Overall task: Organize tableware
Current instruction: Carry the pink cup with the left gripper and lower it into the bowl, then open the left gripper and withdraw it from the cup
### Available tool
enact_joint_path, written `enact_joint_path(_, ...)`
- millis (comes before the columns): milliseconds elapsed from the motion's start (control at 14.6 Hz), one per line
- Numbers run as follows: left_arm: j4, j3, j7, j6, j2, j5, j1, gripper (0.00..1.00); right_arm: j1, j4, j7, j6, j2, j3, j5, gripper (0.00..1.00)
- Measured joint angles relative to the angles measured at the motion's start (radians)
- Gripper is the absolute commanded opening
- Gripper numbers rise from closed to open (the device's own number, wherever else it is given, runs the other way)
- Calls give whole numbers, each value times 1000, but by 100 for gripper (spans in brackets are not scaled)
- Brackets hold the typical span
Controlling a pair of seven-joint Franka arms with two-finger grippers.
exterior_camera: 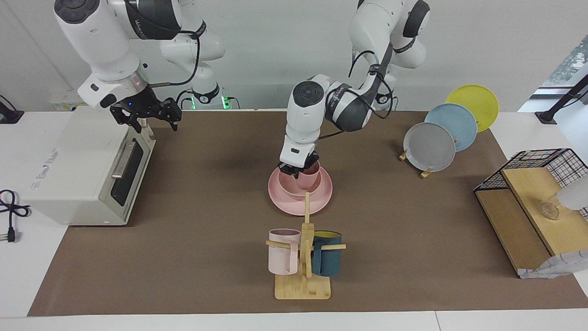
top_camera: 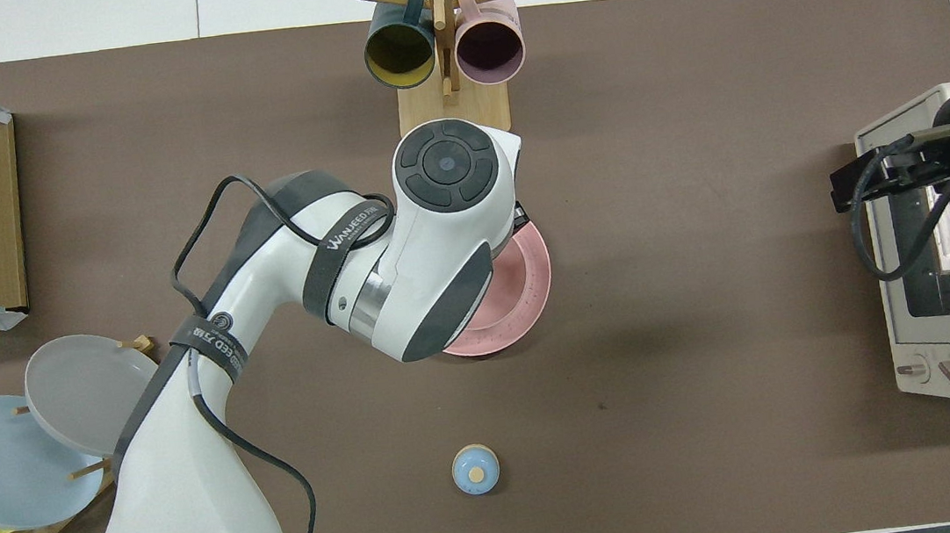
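Currently: L gripper [exterior_camera: 298,169] is gripping cup [exterior_camera: 308,177], cup sitting in bowl [exterior_camera: 287,185] on plate [exterior_camera: 321,195]. R gripper [exterior_camera: 146,115] is waiting over toaster oven [exterior_camera: 78,170], fingers spread.

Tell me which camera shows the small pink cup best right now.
The facing view: the cup shows inside the pink bowl, gripped by the left gripper. In the overhead view the left arm hides it completely.

Matte pink plate [exterior_camera: 321,198], bowl [exterior_camera: 285,186] and cup [exterior_camera: 308,178], brown table mat [exterior_camera: 206,239], white toaster oven [exterior_camera: 78,170]
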Motion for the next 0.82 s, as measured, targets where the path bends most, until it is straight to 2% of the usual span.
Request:
enact_joint_path(342,-13,0,-3,28,25,0,-11,0,0,0,0,1,-7,2,0,100)
enact_joint_path(411,-14,1,-3,29,26,1,-11,17,0,0,0,1,-7,4,0,100)
enact_joint_path(479,-16,1,-3,32,26,1,-11,76,0,0,0,1,-7,5,0,100)
enact_joint_path(548,-19,2,-3,37,26,1,-11,100,0,0,0,1,-7,6,0,100)
enact_joint_path(822,-21,3,-3,42,25,2,-11,100,0,0,0,2,-7,6,0,100)
